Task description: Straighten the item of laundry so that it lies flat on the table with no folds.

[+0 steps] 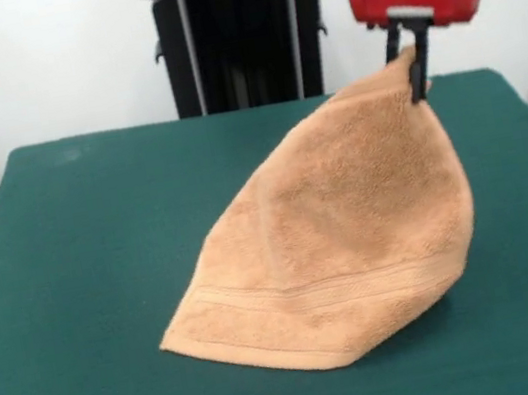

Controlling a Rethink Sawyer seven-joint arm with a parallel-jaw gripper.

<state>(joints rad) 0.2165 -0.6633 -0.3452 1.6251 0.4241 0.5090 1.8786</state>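
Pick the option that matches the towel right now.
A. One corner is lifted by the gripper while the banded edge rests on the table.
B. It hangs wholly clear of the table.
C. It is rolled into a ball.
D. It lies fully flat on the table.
A: the gripper pinches the towel at its top corner, and the striped hem lies on the green table.

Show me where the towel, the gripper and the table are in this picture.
towel (338, 246): front view, middle of the tan cloth.
gripper (408, 67): front view, between its black fingertips, pinching the towel's raised corner.
table (90, 247): front view, bare green top.
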